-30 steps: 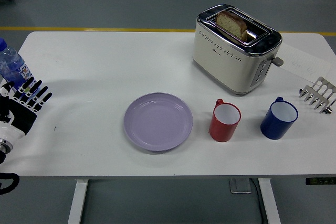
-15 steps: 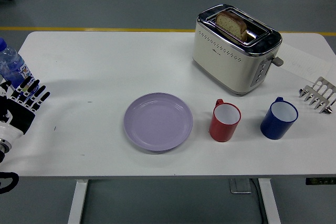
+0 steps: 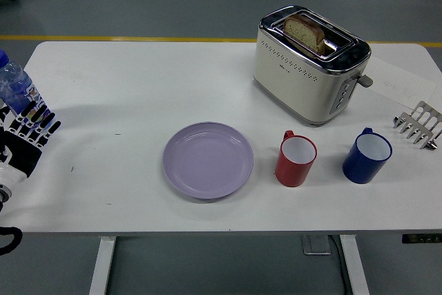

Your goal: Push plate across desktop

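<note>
A lilac plate (image 3: 208,159) lies flat on the white table (image 3: 138,88), a little left of its middle and near the front edge. My left hand (image 3: 27,132) is at the table's far left edge, fingers spread and pointing roughly level toward the back right, holding nothing, well left of the plate. My right hand is out of view.
A red mug (image 3: 296,159) stands just right of the plate, a blue mug (image 3: 367,155) further right. A cream toaster (image 3: 309,65) with a bread slice stands at the back right. A metal toast rack (image 3: 418,124) is at the right edge. A water bottle (image 3: 15,86) stands behind my left hand.
My left hand has drifted slightly left and back toward the table's edge. The plate and the other things have not moved.
</note>
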